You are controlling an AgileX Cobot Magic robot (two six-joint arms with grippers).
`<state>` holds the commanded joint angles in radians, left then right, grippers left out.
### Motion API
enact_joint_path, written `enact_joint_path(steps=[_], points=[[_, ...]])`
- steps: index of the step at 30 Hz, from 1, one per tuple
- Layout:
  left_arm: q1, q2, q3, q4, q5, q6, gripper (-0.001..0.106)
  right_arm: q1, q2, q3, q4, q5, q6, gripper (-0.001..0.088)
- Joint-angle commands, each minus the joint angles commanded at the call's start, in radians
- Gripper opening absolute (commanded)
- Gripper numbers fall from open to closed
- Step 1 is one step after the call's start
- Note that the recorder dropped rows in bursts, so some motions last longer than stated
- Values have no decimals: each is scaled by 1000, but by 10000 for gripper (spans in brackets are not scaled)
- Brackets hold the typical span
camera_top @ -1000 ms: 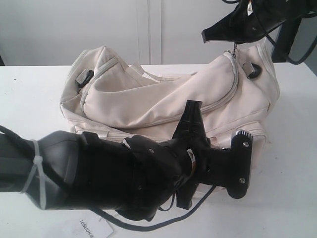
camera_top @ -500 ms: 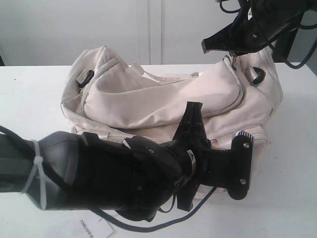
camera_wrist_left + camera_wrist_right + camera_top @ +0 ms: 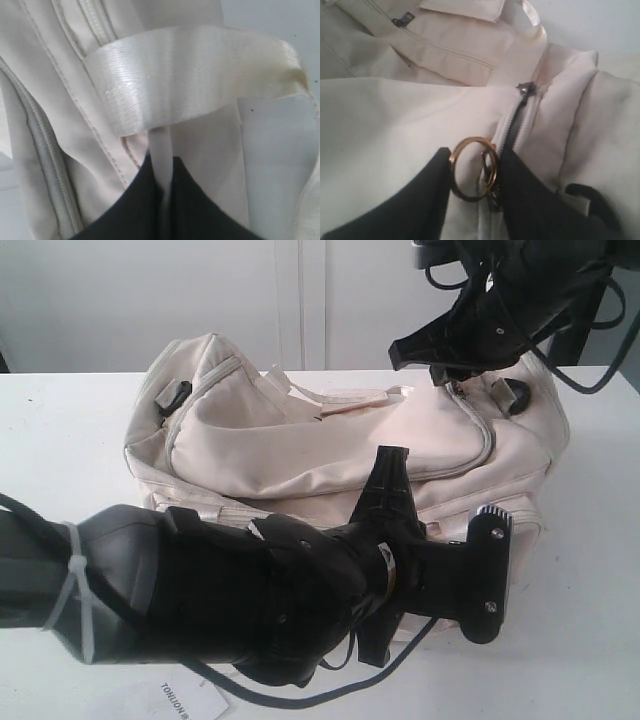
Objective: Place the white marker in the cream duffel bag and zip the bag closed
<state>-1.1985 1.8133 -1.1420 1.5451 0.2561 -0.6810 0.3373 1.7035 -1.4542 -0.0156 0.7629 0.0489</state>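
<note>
Now that my right tool [image 3: 472, 152] has loosened, jaws apart either side of the gold ring [image 3: 451, 165], and my left tool [image 3: 161, 159] clenches the webbing handle [image 3: 190, 75], the cream duffel bag [image 3: 300, 440] on the surface [image 3: 70, 420] looks zipped, white marker out of sight.

a white table [image 3: 60, 440] fills the ground. near its front edge lies a flat white paper tag [image 3: 190, 702] printed "tonlion". behind the table stands a pale wall [image 3: 150, 300] with a vertical seam.
</note>
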Motion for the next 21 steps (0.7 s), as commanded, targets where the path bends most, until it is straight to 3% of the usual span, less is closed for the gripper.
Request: enact_joint_path(steps=[11, 16, 18, 21], points=[[0, 0, 0, -2, 6, 0, 0, 0, -57, 0, 16, 48, 0, 491], [0, 0, 0, -13, 8, -95, 1, 0, -76, 0, 16, 100, 0, 491], [0, 0, 0, -13, 8, -109, 46, 0, -76, 0, 16, 107, 2, 491], [0, 0, 0, -13, 0, -109, 216, 0, -76, 0, 16, 111, 7, 491]])
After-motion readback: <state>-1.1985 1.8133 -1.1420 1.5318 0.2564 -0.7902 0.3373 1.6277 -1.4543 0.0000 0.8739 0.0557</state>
